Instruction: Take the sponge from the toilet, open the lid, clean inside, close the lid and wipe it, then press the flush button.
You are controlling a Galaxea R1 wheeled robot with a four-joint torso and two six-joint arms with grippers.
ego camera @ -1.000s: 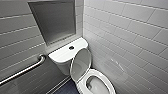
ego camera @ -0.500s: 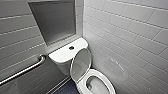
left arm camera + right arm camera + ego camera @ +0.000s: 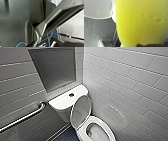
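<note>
The white toilet [image 3: 98,135] stands in the corner in the head view. Its lid [image 3: 81,110] is raised and leans back against the tank [image 3: 62,102]. The ring seat is down over the bowl. The small round flush button [image 3: 71,94] sits on the tank cover. In the right wrist view the yellow sponge [image 3: 140,22] looms very close to the camera, and my right gripper is shut on it. Beside the sponge there is a white glossy curved surface [image 3: 97,8]. The left wrist view shows dark parts of the robot and a blue cable [image 3: 48,37], with nothing held.
A metal grab bar [image 3: 23,117] runs along the left wall. A grey panel [image 3: 53,68] is on the wall above the tank. Pale tiled wall [image 3: 130,84] closes in tightly on the right. Dark floor [image 3: 66,135] shows left of the bowl.
</note>
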